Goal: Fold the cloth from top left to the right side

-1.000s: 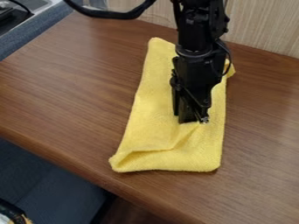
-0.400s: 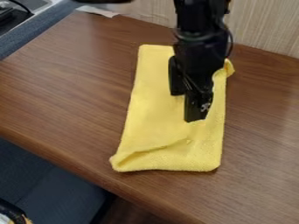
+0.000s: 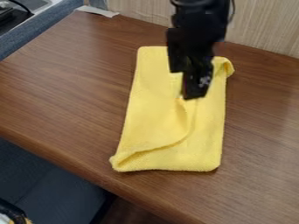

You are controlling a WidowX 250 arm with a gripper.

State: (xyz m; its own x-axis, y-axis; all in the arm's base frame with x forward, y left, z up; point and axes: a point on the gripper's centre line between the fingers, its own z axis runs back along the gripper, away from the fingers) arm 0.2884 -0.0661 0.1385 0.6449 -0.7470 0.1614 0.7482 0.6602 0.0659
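One cloth (image 3: 152, 105) looks soft and floppy; pinch its loose edge (image 3: 169, 145). The gripper (image 3: 184, 84) has its fingers apart; I can't tell if cloth is caught.

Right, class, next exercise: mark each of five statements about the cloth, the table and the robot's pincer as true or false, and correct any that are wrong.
1. The cloth is yellow. True.
2. The cloth hangs over an edge of the table. False: it lies wholly on the tabletop.
3. A curved crease runs from below the pincer towards the cloth's lower left corner. True.
4. The pincer is above the end of the cloth farthest from the wall. False: it is over the half nearer the wall.
5. The table has a wood-grain surface. True.
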